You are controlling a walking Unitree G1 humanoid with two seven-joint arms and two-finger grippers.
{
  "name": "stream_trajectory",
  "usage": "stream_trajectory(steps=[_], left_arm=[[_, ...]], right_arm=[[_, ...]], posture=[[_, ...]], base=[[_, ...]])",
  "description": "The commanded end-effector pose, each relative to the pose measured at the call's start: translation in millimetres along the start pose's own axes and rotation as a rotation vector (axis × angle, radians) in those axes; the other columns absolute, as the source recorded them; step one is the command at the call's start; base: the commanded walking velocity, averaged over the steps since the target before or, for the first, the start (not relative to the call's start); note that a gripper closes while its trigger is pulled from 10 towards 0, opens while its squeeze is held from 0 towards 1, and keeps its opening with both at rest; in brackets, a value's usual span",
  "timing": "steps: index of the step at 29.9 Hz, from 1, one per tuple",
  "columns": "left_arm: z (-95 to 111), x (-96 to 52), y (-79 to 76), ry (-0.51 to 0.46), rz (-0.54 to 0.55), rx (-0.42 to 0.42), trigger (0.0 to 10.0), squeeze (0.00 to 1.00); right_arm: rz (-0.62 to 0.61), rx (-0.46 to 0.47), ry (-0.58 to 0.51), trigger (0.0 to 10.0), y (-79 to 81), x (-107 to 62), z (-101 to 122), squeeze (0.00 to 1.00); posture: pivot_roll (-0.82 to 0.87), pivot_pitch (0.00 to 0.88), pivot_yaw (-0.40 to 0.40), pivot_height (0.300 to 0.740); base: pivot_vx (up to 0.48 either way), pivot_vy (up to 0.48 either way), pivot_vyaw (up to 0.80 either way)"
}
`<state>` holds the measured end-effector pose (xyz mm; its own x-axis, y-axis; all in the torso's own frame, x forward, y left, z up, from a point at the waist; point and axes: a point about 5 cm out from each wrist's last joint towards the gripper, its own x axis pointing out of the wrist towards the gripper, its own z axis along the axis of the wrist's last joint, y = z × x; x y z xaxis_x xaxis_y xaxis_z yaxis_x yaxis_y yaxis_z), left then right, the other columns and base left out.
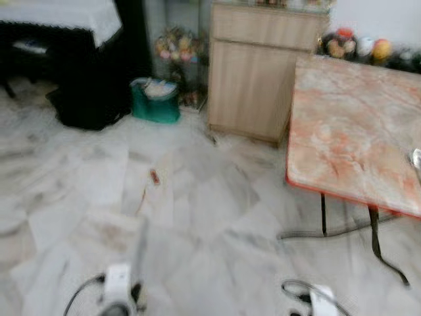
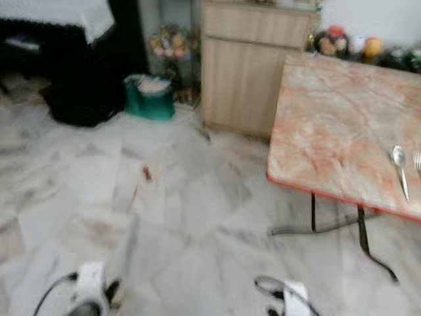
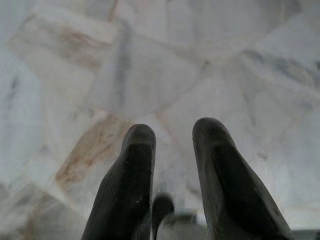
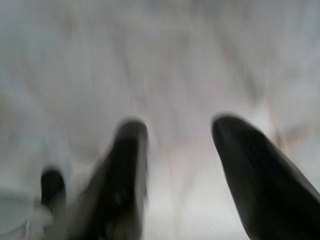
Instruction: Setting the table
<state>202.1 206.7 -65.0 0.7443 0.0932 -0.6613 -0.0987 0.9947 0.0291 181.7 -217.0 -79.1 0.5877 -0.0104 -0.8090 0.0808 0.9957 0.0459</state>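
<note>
Ahead, the marbled tabletop point(image 2: 329, 125) stands well off from both my hands, a spoon point(image 2: 399, 169) near its front edge. My left hand point(image 3: 172, 131) hangs over the floor point(image 3: 125, 65), fingers apart, empty. My right hand point(image 4: 177, 132), blurred, likewise gapes.

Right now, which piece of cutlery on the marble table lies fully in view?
The silver metal spoon, handle towards the red table edge; the fork beside it is cut off by the frame.
</note>
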Motion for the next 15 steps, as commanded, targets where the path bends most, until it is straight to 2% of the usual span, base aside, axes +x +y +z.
stream_trajectory(steps=[1,5,7,15], left_arm=[[-13.0,-4.4,5.6,0.047,0.018,-0.004,10.0,0.00],[-12.6,-4.3,5.5,0.044,0.022,-0.011,10.0,0.00],[-12.4,-4.2,5.3,0.043,0.024,-0.016,10.0,0.00],[-11.5,-4.0,6.1,0.040,0.030,-0.025,10.0,0.00]], right_arm=[[0.009,0.015,0.040,10.0,5.8,-1.2,-13.8,0.00],[0.027,0.002,0.039,10.0,23.0,2.1,-12.4,0.00],[0.033,0.000,0.027,10.0,31.5,3.6,-10.5,0.00],[0.041,0.006,0.021,10.0,48.0,6.3,-6.2,0.00]], posture=[[0.05,0.000,-0.028,0.732],[0.05,0.000,-0.030,0.732],[0.05,0.000,-0.030,0.732],[0.05,0.000,-0.033,0.732]], base=[[0.000,0.000,-0.72],[0.000,0.000,-0.72],[0.000,0.000,0.00],[0.000,0.000,0.00]])
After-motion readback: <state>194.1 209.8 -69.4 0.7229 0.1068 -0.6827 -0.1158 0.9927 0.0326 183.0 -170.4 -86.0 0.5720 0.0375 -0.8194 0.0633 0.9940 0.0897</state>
